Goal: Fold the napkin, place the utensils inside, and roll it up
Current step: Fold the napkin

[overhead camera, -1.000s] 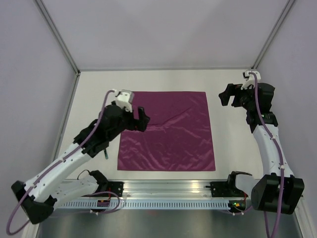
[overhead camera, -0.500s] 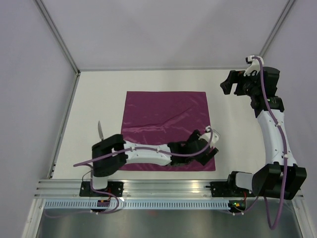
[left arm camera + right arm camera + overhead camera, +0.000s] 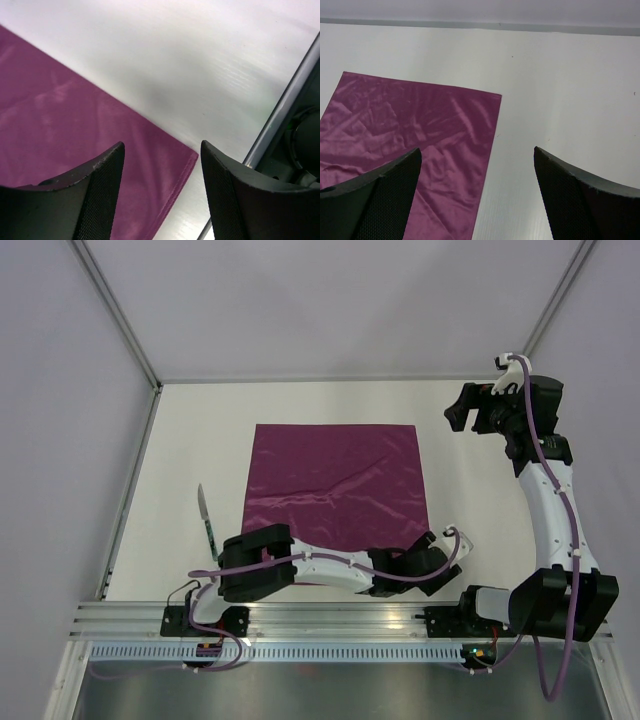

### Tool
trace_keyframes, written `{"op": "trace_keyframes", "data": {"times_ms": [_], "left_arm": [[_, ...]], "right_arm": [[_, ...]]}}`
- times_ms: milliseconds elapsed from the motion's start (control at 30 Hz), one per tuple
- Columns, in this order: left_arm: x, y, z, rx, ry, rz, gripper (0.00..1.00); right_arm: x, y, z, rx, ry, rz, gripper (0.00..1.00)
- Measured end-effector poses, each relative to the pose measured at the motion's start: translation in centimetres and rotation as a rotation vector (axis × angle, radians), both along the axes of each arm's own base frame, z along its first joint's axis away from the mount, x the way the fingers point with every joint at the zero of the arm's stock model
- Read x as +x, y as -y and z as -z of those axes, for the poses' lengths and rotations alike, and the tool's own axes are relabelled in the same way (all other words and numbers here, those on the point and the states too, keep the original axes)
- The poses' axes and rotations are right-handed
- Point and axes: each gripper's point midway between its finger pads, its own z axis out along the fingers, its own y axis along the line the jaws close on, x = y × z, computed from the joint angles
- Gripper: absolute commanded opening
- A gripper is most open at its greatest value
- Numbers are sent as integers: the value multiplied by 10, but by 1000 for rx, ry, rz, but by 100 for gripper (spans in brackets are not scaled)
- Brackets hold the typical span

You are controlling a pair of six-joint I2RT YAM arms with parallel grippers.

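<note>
The napkin [image 3: 335, 490] lies flat on the white table, a shiny magenta square with soft creases. My left arm reaches low along the near edge, and my left gripper [image 3: 440, 562] hovers over the napkin's near right corner. In the left wrist view that corner [image 3: 185, 162] lies below my left gripper [image 3: 162, 145], whose jaws stand apart with nothing between them. One of the utensils [image 3: 208, 525], a knife with a green handle, lies left of the napkin. My right gripper [image 3: 465, 416] is raised at the far right, beyond the napkin's far right corner [image 3: 492, 100]. The right gripper [image 3: 476, 150] is wide open and empty.
A metal rail [image 3: 340, 620] runs along the near edge, just beside the left gripper, and shows in the left wrist view [image 3: 285, 110]. Grey walls enclose the table on three sides. White table surface [image 3: 570, 90] lies right of the napkin.
My left arm swung from the napkin's far left side down to its near right corner, uncovering the utensil on the left. Its jaws have narrowed. The right arm rose slightly, then held still.
</note>
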Motion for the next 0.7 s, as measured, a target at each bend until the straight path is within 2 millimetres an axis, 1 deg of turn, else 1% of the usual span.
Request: {"op": "trace_keyframes", "data": {"times_ms": [100, 233, 600, 700], "left_arm": [[-3, 4, 11, 13, -10, 14, 62], [-6, 2, 24, 39, -16, 20, 57], [-27, 6, 29, 46, -31, 70, 56], [-29, 6, 32, 51, -33, 73, 54]], "right_arm": [[0, 1, 1, -2, -1, 4, 97], [0, 2, 3, -5, -7, 13, 97], [-1, 4, 11, -12, -23, 21, 97], [-1, 5, 14, -14, -29, 21, 97]]}}
